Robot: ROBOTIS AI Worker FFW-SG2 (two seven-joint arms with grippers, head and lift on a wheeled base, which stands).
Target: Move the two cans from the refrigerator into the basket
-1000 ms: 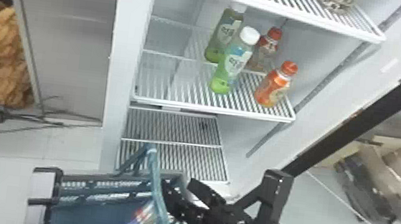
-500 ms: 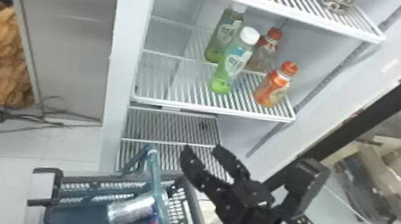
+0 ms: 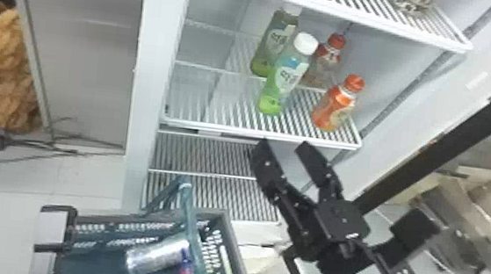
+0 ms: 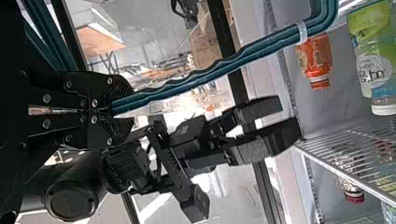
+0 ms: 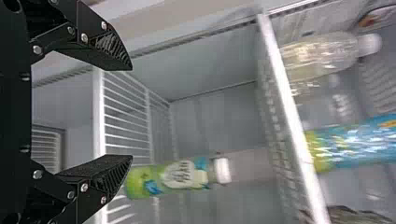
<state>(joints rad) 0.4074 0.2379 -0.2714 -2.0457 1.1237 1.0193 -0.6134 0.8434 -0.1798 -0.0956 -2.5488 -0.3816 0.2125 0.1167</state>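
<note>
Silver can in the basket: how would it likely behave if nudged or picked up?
The silver can lies on its side and looks cylindrical, so a nudge would probably roll it. The raised walls of the basket would likely keep it from rolling far. Its shiny, smooth-looking surface could make it slippery to lift.

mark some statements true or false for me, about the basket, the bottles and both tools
The silver can lies on its side in the basket. True.

The right tool is clamped on a bottle. False: it is open and holds nothing.

The left tool is shut on the basket handle. True.

The orange bottle lies in the basket. False: it stands on a wire shelf in the refrigerator.
</note>
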